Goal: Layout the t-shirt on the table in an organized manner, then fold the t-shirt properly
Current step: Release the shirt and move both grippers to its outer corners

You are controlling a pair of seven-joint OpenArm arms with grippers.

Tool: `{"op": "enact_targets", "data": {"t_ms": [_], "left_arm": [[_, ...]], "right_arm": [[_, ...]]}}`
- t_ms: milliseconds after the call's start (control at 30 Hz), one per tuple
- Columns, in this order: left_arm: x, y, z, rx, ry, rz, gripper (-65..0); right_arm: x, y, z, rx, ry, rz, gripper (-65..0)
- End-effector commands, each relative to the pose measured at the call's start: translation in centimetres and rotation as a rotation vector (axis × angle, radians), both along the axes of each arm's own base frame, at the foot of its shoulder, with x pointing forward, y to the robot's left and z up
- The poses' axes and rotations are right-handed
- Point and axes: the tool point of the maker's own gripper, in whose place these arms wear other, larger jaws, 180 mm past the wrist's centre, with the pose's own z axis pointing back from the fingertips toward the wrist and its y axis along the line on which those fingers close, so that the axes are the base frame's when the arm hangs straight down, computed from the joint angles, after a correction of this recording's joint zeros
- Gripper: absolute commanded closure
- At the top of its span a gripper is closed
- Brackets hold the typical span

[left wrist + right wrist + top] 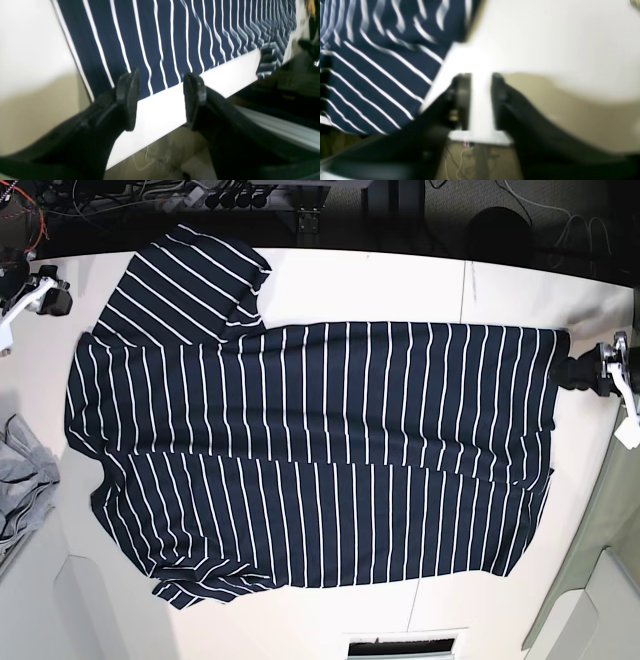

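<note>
I'm seeing the shirt [310, 460] lying spread across the tabletop [420, 285], lower half folded over. Left fingers [161, 97] are standing open just off its edge; right fingers [481, 100] are parted, holding nothing.

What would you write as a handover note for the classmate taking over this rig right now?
Left gripper: open, empty, just off the t-shirt edge.
Right gripper: jaws apart, empty, over bare table beside the shirt.
T-shirt: spread flat across the table; the lower long side seems folded in, one sleeve sticking out at the top.
A grey cloth lies at the table edge.
Left: fold the other side and sleeve, then fold in half.
</note>
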Motion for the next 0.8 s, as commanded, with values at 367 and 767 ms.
{"op": "enact_targets", "data": {"t_ms": [367,767], "left_arm": [[-2.9,-0.4,-2.3,0.007,0.025,0.030,-31.2],[-0.9,4.0,0.1,0.086,-0.103,0.158,-31.2]], "right_arm": [[-1.3,7.4,-2.5,0.112,0.100,0.177,-25.5],[-1.7,12.7,-3.3,0.252,0.088,0.164,-25.5]]}}
